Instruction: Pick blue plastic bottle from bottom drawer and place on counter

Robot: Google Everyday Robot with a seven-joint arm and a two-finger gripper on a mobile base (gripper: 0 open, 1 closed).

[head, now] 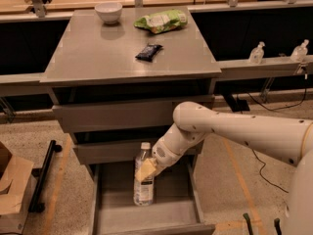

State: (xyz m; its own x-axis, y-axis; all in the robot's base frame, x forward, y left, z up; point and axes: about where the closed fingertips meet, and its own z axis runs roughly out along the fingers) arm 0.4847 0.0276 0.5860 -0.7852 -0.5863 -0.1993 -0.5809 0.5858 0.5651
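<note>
The blue plastic bottle [143, 192] stands upright in my claw [145, 170], which is closed around its middle. Its white cap shows just above the claw and its labelled lower half just below. It is the only bottle in the bottom drawer [146, 217], whose grey floor lies directly under the claw. I cannot tell whether the bottle's base touches that floor or hangs just clear of it.

Two shut drawer fronts sit above the claw, the lower one [107, 152] just behind the bottle's cap and the upper one [112, 116] higher up. Well above the claw is the bench [98, 53], which carries three things:
- one white bowl [108, 11] at the far edge, up and to the left of the claw
- one green snack bag [161, 21], also far back, nearly straight above the claw
- one small dark packet [148, 52], the closest to the claw of the three

Far up and right of the claw, two small clear pump bottles [257, 53] [300, 50] stand on a ledge. One cardboard box [12, 190] sits on the ground well to the claw's left.
</note>
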